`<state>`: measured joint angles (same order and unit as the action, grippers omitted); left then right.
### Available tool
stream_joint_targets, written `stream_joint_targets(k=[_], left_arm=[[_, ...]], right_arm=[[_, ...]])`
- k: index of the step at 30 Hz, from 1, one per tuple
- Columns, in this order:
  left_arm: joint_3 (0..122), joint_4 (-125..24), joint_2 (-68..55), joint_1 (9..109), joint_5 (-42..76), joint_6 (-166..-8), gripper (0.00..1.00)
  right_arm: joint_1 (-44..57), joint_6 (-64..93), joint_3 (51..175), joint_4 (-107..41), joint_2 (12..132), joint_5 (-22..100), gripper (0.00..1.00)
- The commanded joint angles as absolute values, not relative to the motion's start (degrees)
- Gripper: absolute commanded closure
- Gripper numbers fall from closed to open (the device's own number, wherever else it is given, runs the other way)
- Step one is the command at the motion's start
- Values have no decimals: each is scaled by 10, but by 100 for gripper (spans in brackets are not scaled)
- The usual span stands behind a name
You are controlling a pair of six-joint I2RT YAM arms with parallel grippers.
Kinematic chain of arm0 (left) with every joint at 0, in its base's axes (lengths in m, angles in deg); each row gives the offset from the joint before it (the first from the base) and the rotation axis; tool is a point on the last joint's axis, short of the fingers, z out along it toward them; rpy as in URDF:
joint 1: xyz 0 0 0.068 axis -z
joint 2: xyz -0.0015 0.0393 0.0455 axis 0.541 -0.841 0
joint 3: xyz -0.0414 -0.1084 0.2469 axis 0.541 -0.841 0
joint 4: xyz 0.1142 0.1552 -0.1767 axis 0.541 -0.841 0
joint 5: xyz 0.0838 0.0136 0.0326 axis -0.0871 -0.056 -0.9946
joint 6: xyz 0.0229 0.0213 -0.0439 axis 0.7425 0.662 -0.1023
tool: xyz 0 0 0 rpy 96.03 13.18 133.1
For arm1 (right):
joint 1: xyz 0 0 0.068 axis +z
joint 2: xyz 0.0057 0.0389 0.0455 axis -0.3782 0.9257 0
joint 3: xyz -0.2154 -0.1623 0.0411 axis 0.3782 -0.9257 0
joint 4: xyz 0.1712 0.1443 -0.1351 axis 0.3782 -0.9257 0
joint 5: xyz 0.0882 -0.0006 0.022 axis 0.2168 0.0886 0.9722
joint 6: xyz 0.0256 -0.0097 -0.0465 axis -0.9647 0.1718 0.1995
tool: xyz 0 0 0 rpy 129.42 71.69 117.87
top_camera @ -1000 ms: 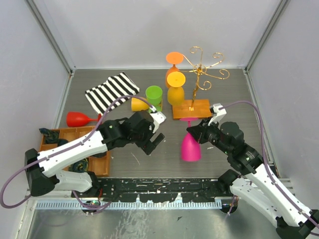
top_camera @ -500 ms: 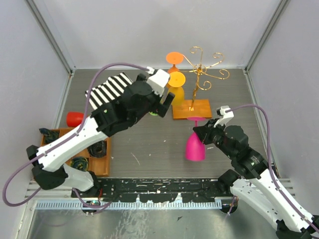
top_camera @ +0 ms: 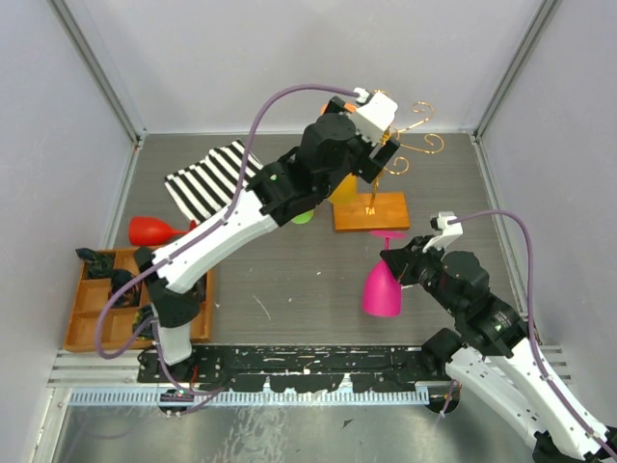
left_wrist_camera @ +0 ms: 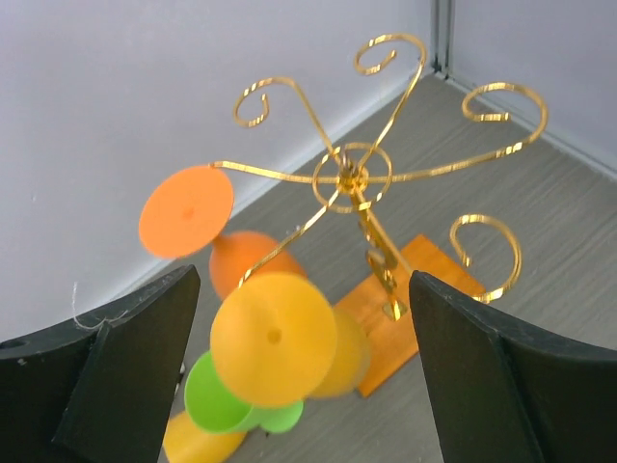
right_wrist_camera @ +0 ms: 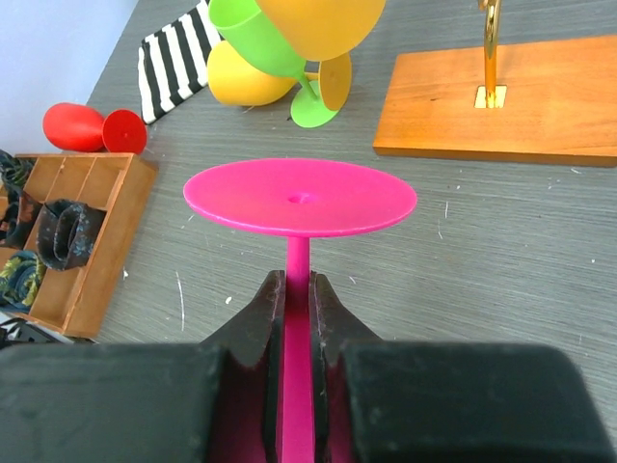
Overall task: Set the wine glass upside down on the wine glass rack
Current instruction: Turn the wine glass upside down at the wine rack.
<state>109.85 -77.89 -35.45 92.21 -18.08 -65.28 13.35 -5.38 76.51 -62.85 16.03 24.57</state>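
Wine glass (right_wrist_camera: pixel 299 198), bowl down, stem clamped in the right end effector (right_wrist_camera: pixel 297 289); wine glass rack (top_camera: pixel 371 210) stands just beyond, left end effector (left_wrist_camera: pixel 304 282) gaping beside its top.

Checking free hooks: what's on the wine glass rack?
Orange wine glass and yellow wine glass, hung upside down. Four curls bare; the two holding them are covered by the feet.
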Motion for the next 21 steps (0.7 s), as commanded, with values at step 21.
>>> stream_joint_targets(k=[21], left_arm=[[1359, -768, -578, 852, -75, -767, 30]], right_arm=[[137, -80, 767, -641, 128, 236, 99]])
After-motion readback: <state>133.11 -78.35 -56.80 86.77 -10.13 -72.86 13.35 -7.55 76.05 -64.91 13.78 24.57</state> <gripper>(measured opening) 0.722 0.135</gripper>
